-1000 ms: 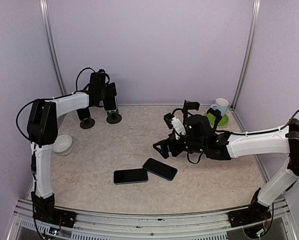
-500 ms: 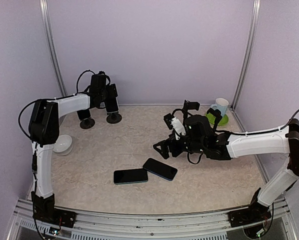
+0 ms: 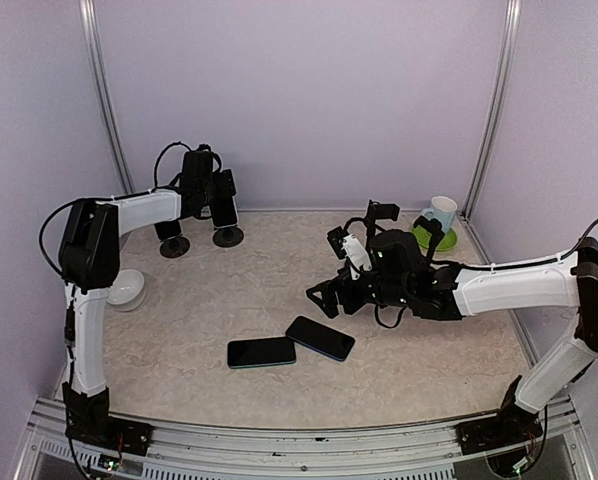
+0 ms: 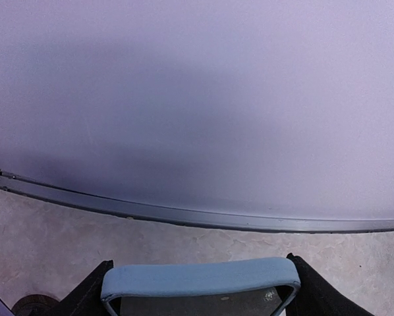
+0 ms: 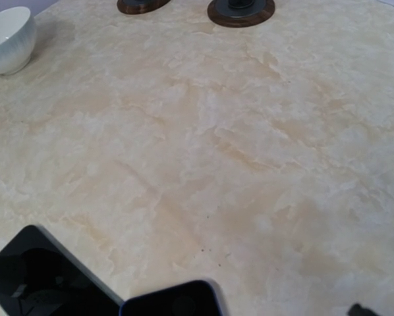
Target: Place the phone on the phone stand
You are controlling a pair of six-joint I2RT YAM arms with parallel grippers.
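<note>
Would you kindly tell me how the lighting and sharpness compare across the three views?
Top external view: even, soft light, only faint shadows on the table. Left wrist view: a broad dark shadow across the wall, the held phone near the lens slightly soft. Right wrist view: crisp table, dim reflections on the black phone.

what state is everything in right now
left gripper, shut on the blue-edged phone
blue-edged phone, held off the table near the phone stands
left flat phone, lying flat, screen dark
right flat phone, lying flat, screen dark
right gripper, holding nothing; open
mug, upright on the green saucer
white bowl, upright
</note>
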